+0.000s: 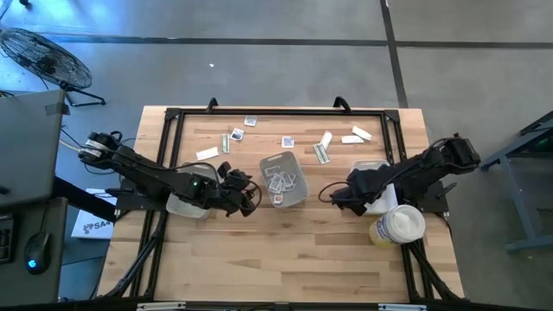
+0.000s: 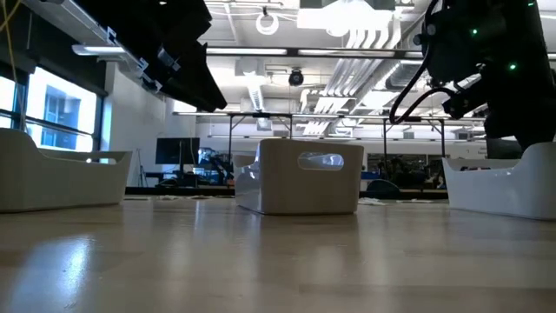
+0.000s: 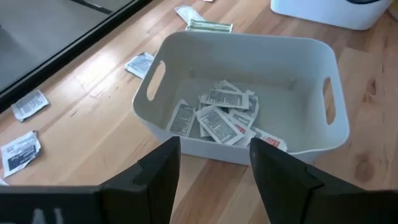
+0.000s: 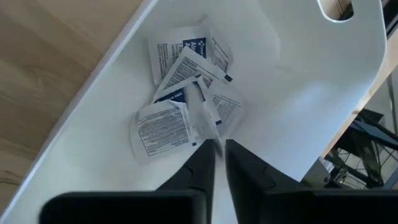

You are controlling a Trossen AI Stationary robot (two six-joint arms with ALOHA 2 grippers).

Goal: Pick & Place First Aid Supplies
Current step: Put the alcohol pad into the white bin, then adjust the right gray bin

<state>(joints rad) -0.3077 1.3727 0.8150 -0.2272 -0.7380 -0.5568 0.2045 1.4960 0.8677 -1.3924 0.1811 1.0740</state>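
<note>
Little can be read. A white box (image 1: 90, 224) on the floor, just outside the counter edge behind the left arm, shows dark letters that look like "SA"; the rest is cut off. The sachets (image 4: 163, 128) just ahead of the right claw (image 4: 219, 155) carry blocks of dark and blue print, too small to make out.

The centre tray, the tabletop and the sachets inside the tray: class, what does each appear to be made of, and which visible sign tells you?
Centre tray: likely moulded plastic, pale grey, smooth matt walls with rounded corners and cut-out handles.
Tabletop: wood, seemingly sealed; grain and joined strips show, with a soft sheen in the low view.
Sachets: probably paper or foil laminate; thin, flat, printed, slightly creased.
</note>
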